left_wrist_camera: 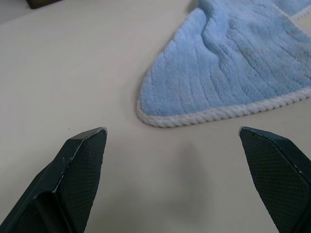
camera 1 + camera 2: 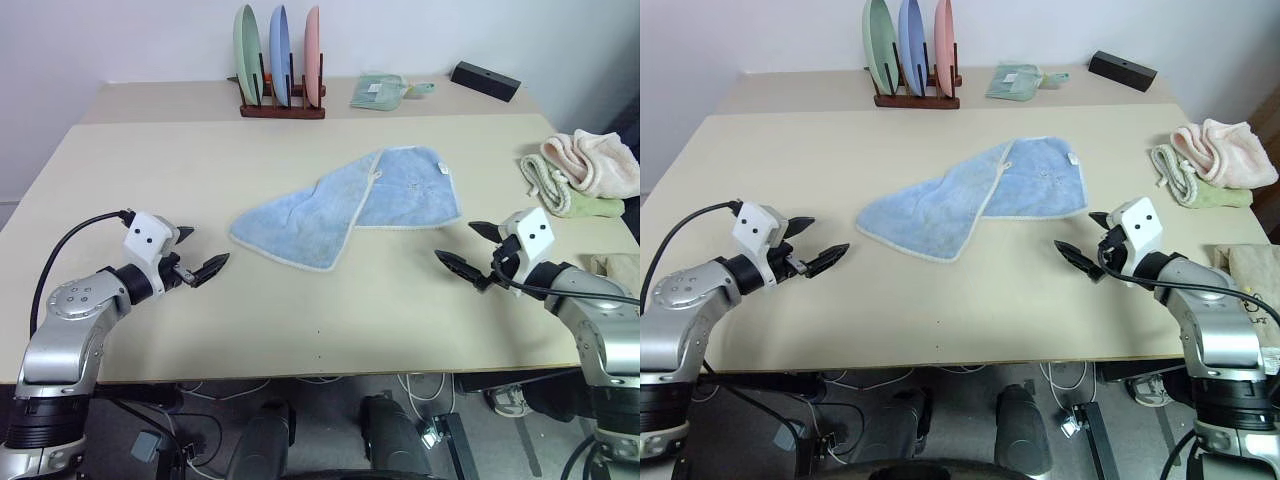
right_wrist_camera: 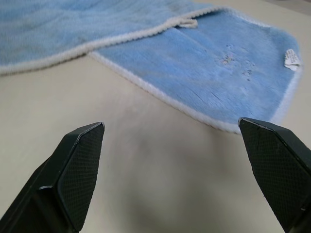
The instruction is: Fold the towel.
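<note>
Lying on the table: the towel (image 2: 345, 205), light blue terry with a pale whitish corded edge, near the middle of the tabletop and nearer the far half than the front edge.
Towel shape: not flat; one part is turned over the other so the cloth makes a crooked band, its left end pointing toward the front left and its right part lying squarer, with a small white label (image 3: 291, 57) near the right edge.
Towel contact: nothing rests on it and neither gripper touches it.
Left gripper (image 2: 197, 255): held above the table to the front left of the towel, pointing toward it, its two black fingers (image 1: 80, 167) spread wide apart with nothing between them; the towel's rounded left corner lies just ahead of the tips.
Right gripper (image 2: 468, 246): held above the table to the front right of the towel, pointing toward it, its fingers (image 3: 77, 170) likewise spread wide and empty; the towel's near right edge lies ahead of the tips.
Table (image 2: 300, 320): pale beige top, bare in front of the towel.
Plate rack (image 2: 282, 108): dark wooden, at the far edge behind the towel, holding three upright plates, green, blue and pink from left to right.
Small green dustpan (image 2: 378, 91): just right of the rack.
Black box (image 2: 485, 79): at the far right corner.
Pink and cream towels (image 2: 585, 170): bundled at the right edge, well apart from the blue towel.
</note>
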{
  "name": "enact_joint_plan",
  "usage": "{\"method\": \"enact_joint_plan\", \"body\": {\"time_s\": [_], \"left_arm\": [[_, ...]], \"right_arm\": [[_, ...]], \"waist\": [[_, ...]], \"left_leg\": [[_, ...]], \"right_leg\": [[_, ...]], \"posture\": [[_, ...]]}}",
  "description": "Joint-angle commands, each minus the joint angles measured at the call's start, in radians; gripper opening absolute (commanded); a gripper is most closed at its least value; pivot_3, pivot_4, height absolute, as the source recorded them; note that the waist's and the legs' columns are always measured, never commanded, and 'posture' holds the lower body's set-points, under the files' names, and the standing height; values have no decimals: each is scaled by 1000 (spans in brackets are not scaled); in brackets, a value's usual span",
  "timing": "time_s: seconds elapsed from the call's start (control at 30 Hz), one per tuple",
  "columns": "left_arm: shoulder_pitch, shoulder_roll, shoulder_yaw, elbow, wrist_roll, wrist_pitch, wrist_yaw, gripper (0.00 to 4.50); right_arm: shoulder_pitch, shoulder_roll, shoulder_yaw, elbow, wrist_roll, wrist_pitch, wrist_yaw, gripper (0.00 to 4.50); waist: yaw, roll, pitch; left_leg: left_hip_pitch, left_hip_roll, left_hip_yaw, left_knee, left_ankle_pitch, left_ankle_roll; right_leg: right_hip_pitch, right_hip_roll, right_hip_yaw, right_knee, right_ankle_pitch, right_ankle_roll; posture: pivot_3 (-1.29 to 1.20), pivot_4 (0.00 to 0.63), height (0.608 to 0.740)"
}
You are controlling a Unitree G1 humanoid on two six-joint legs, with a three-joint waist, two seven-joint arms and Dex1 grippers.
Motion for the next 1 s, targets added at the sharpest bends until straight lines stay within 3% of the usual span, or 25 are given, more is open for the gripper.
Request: {"method": "enact_joint_plan", "body": {"time_s": [0.03,0.23,0.33,0.57,0.7,0.97,1.0], "left_arm": [[-15,6,21,-36,-7,-2,16,4455],[-76,-28,-94,-85,-60,61,-39,4455],[-142,-62,-261,-140,-37,106,-71,4455],[-327,-140,-586,-20,184,106,-60,4455],[-380,-195,-603,8,191,180,-37,4455],[-397,-207,-589,134,306,168,74,4455],[-399,-214,-582,158,311,159,84,4231]], "right_arm": [[-53,31,30,11,-1,-25,-7,4500],[-88,65,44,-12,27,8,-22,4500],[-59,81,56,-49,21,10,-40,4500],[-38,126,90,-95,16,17,-90,4500],[-32,143,102,-134,19,34,-111,4500],[5,152,104,-193,24,56,-134,4500],[5,153,104,-196,24,58,-137,4500]], "waist": [[-1,0,0],[7,0,0],[7,0,0],[-3,0,0],[-1,0,0],[1,0,0],[1,0,0]], "left_leg": [[0,0,0,0,0,0],[0,0,0,1,0,0],[0,-1,0,1,0,0],[1,0,0,1,0,0],[0,0,0,1,0,0],[0,0,0,1,0,0],[0,0,0,1,0,0]], "right_leg": [[0,0,0,0,0,0],[1,0,0,0,0,0],[2,0,0,-1,0,0],[1,0,0,0,0,0],[1,0,0,0,0,0],[1,0,0,0,0,0],[1,0,0,0,0,0]], "posture": [[0,150,740],[0,150,740],[0,150,740],[0,150,740],[0,150,740],[0,150,740],[0,150,740]]}}
